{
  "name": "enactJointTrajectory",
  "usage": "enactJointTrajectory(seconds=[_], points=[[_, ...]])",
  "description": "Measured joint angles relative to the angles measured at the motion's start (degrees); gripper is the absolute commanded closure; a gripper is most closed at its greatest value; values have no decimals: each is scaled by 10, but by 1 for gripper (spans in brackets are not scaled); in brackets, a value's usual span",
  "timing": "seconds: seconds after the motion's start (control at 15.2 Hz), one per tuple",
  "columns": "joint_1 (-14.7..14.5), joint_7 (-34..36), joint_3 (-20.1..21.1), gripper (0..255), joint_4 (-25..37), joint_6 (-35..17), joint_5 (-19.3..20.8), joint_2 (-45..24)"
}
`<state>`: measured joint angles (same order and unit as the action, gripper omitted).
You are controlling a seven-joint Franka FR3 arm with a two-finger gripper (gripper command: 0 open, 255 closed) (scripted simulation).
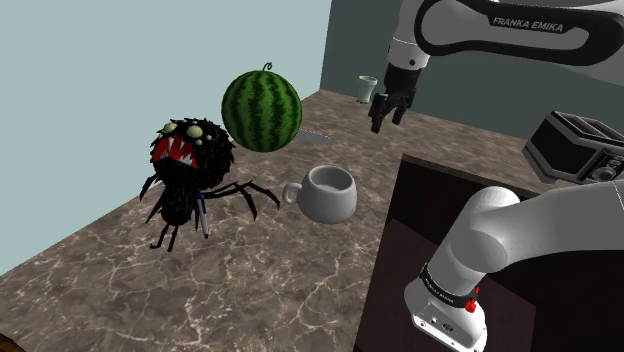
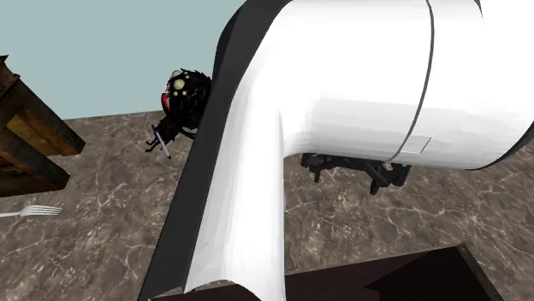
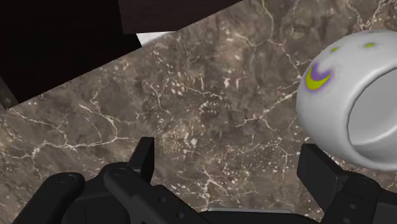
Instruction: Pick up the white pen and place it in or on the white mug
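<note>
Two-finger gripper [image 1: 389,120] spread wide, empty | target: pen [image 1: 203,214] among spider toy [image 1: 188,165] legs | method: approach from above, straddle barrel crosswise, avoid legs.

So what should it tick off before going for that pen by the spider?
1. Black two-finger gripper open: ok, its fingers stand apart.
2. Gripper empty: ok, bare brown marbled counter shows between the fingers.
3. Thin pale pen found: ok, it lies on the counter beside the black toy spider.
4. Gripper over the pen: not ok. In the shoulder view it hangs up and right of the round white mug, while the pen lies to the mug's left.
5. Pen free to grasp: cannot tell, the spider's legs crowd it.
6. Mug upright, mouth open: ok.
</note>
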<state>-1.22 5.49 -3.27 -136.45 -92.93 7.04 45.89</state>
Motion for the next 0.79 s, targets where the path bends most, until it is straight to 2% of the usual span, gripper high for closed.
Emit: enactJointTrajectory(seconds=[0.26, 0.79], points=[[-3, 45, 30, 0, -5, 3, -20, 5], [-16, 228, 151, 0, 5, -10, -102, -23]])
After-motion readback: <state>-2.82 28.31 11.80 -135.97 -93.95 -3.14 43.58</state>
